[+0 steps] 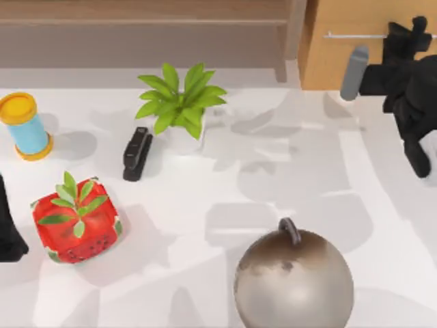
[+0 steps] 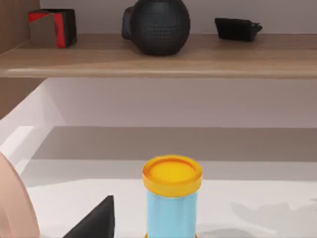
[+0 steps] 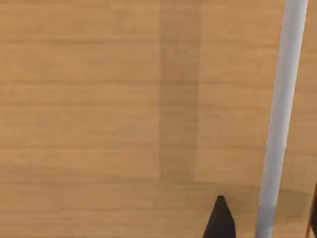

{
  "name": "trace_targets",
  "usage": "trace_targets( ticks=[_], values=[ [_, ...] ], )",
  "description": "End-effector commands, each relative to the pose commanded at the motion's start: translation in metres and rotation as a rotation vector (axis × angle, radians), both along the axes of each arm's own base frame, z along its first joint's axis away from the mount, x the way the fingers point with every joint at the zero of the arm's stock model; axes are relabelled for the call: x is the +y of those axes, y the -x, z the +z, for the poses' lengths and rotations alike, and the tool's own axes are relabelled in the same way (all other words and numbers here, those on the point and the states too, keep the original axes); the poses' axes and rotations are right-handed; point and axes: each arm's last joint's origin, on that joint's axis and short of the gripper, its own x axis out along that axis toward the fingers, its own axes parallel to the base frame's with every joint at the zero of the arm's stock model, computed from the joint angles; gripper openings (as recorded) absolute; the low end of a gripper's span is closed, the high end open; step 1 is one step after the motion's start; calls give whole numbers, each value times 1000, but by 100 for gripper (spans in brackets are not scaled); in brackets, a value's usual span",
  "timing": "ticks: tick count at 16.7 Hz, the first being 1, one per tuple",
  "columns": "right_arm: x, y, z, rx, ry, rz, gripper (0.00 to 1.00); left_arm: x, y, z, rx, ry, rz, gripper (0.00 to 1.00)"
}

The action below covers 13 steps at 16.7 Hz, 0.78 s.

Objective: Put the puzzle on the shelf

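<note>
Right claw hovers at the drawer cabinet's bar handle; finger state unclear.

- Shelf: pale, matt wood grain.
- Cabinet beside the shelf: smooth tan wood, with a brushed metal handle.
- Ball: dull, mottled metal.

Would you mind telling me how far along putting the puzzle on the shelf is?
Nothing looks finished yet. In hand: the right gripper is at the silver bar handle of the orange-tan wooden drawer cabinet, at the table's back right. The left gripper is parked at the left edge. Left to do: fetching the small puzzle cube and setting it on the long light-wood shelf.
</note>
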Motion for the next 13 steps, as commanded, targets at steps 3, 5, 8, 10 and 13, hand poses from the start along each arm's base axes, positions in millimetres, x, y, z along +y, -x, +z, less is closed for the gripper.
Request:
trace_targets(
  ticks=[3,5,8,10,13],
  values=[
    [0,0,0,0,0,0,0,0,0,0,0,0,0,100],
    [0,0,0,0,0,0,0,0,0,0,0,0,0,100],
    [0,0,0,0,0,0,0,0,0,0,0,0,0,100],
    [0,0,0,0,0,0,0,0,0,0,0,0,0,100],
    [2,4,1,-1,-4,3,0,0,0,0,0,0,0,100]
  ],
)
